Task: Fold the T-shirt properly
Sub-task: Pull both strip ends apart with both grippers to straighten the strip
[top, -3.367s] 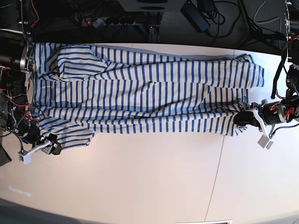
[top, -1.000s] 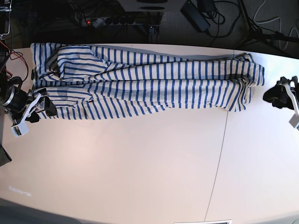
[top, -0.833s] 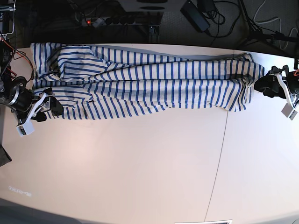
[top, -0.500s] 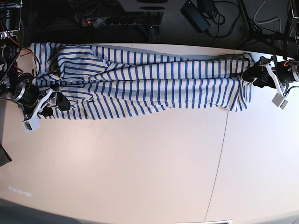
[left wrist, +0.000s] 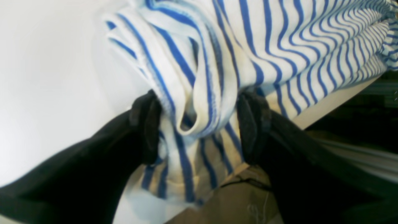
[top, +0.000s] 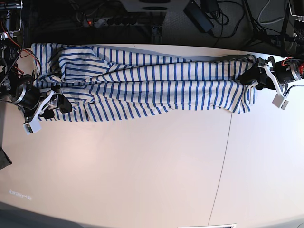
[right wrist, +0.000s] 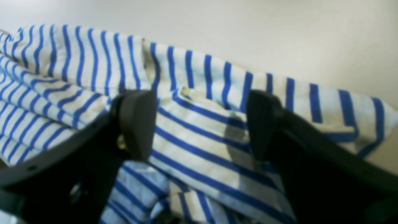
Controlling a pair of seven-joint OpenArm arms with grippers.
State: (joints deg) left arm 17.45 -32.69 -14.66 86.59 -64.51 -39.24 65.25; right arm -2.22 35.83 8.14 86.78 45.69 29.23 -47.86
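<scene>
The T-shirt [top: 152,83], cream with blue stripes, lies as a long narrow band along the table's far side. My left gripper [top: 250,77] is at its right end. In the left wrist view this left gripper [left wrist: 199,130] is open, its fingers [left wrist: 146,133] straddling a bunched fold of the T-shirt [left wrist: 248,46] at the table edge. My right gripper [top: 58,102] is at the band's near left corner. Seen from the right wrist, the right gripper [right wrist: 200,124] is open, its fingers [right wrist: 136,121] spread wide just over the flat striped T-shirt [right wrist: 202,93].
Behind the table's far edge lie a power strip [top: 111,21], cables and dark gear. A thin seam [top: 223,161] runs across the white tabletop [top: 142,166] [left wrist: 335,93] right of centre. The table's far edge drops away beside the left gripper.
Both grippers have closed in on the shirt's ends: the left one moved farther back onto the right end, the right one moved onto the near left corner. The shirt now lies in a narrower band, its near edge farther back.
</scene>
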